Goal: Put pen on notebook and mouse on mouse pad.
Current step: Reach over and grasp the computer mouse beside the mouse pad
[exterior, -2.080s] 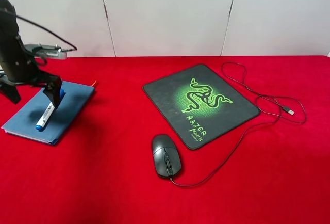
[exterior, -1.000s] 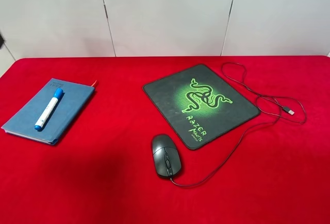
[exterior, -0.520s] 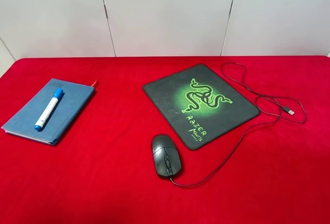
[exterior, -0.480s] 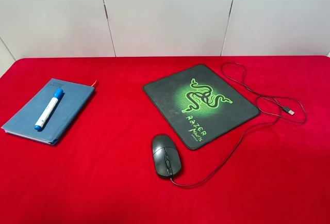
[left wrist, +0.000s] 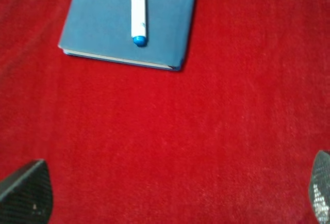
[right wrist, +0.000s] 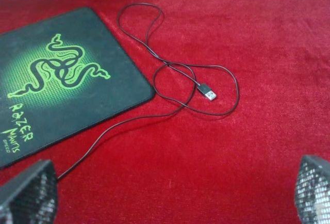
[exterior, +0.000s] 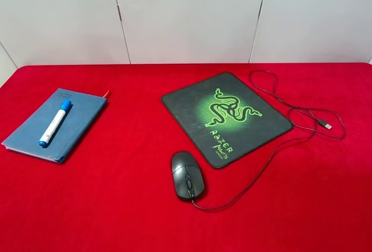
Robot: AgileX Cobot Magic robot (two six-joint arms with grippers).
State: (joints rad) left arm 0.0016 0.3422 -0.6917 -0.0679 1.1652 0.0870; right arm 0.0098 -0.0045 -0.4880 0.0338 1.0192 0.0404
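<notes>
The white pen [exterior: 54, 123] with its blue cap lies lengthwise on the slate-blue notebook [exterior: 81, 118] at the table's left. The dark mouse [exterior: 187, 175] sits on the red cloth just in front of the black mouse pad [exterior: 232, 125], apart from it. Neither arm shows in the high view. In the left wrist view my left gripper [left wrist: 172, 197] is open above bare cloth, short of the notebook [left wrist: 98, 17] and pen [left wrist: 138, 7]. My right gripper [right wrist: 170, 195] is open over cloth near the mouse pad [right wrist: 56, 79]; the mouse is out of that view.
The mouse's thin black cable [exterior: 273, 156] runs right from the mouse, loops to the right of the pad and ends in a USB plug [exterior: 327, 126], also seen as cable loops [right wrist: 170, 74] and plug [right wrist: 208, 92]. A red cloth [exterior: 116, 205] covers the table; a white wall stands behind.
About two seconds ago the left arm stood over the notebook with its fingers at the pen; it has let go and pulled back out of the high view. Pen and mouse have not moved.
</notes>
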